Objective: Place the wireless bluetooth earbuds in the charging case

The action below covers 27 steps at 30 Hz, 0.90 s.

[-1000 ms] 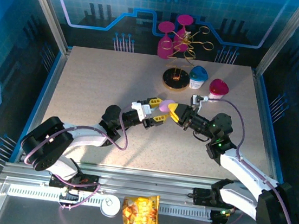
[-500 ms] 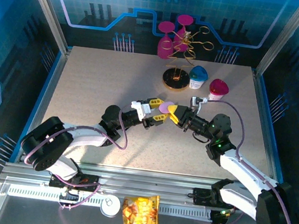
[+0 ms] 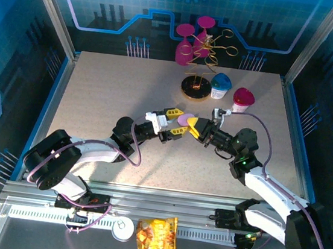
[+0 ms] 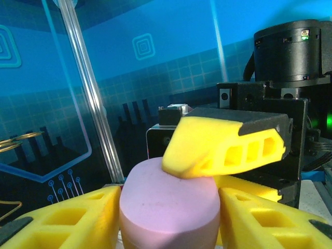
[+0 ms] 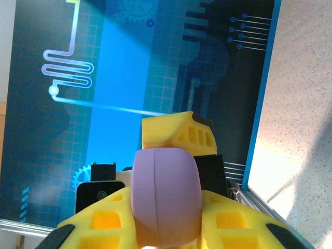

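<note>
A lilac pill-shaped charging case [image 3: 183, 120] hangs above the middle of the table, closed, held by my right gripper only. My left gripper [image 3: 177, 122] reaches in from the left and is part open around it. In the left wrist view the case [image 4: 168, 205] sits between my yellow fingers [image 4: 72, 218], with one finger of the other gripper [image 4: 223, 145] pressing on its top. My right gripper [image 3: 190, 124] comes from the right and is shut on the same case [image 5: 165, 192], whose seam runs lengthwise. The earbuds are out of view.
At the back stand a gold wire rack with pink glasses [image 3: 195, 40] on a round base [image 3: 196, 87], a blue cup [image 3: 221, 85] and a pink cup [image 3: 243, 98]. A snack bag [image 3: 156, 237] and a white disc [image 3: 122, 229] lie by the front rail.
Only the right gripper stays shut on the case; the pair has drifted very slightly, with the right arm's wrist shifting a little.
</note>
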Available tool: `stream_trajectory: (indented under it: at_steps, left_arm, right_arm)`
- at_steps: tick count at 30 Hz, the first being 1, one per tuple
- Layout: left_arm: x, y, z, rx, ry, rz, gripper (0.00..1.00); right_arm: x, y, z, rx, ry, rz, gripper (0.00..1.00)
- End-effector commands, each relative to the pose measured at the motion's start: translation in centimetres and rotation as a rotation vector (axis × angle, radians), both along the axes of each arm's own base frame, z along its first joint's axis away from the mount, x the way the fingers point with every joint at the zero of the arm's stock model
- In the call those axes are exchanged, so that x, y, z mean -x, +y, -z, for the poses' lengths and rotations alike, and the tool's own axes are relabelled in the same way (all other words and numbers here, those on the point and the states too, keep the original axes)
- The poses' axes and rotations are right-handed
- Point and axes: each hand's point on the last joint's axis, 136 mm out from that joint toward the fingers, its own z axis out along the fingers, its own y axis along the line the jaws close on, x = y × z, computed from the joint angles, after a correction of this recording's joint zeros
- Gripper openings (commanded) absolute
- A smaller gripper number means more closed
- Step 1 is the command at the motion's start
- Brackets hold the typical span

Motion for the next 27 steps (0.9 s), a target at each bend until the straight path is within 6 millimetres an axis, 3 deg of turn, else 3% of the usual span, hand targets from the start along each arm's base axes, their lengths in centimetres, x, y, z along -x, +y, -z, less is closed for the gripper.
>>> stream_trajectory:
  at_steps: [1, 9, 21, 23, 27]
  left_arm:
    - [0.3, -0.4, -1.3, 0.030, -0.034, 0.025, 0.53]
    - [0.2, -0.6, -1.2, 0.030, -0.033, 0.027, 0.53]
    - [0.5, -0.6, -1.7, 0.037, -0.042, 0.042, 0.37]
    - [0.5, -0.6, -1.8, 0.037, -0.043, 0.045, 0.29]
    - [0.6, -0.6, -1.7, 0.033, -0.041, 0.047, 0.25]
  right_arm:
    - [0.5, 0.0, -1.3, -0.036, -0.049, -0.011, 0.00]
    - [0.6, 0.1, -1.8, -0.047, -0.063, -0.023, 0.00]
    - [0.4, 0.3, -0.9, -0.030, -0.039, -0.024, 0.00]
    - [0.3, 0.3, -0.6, -0.023, -0.033, -0.021, 0.00]
    - [0.1, 0.2, -0.2, -0.004, -0.026, -0.012, 0.06]
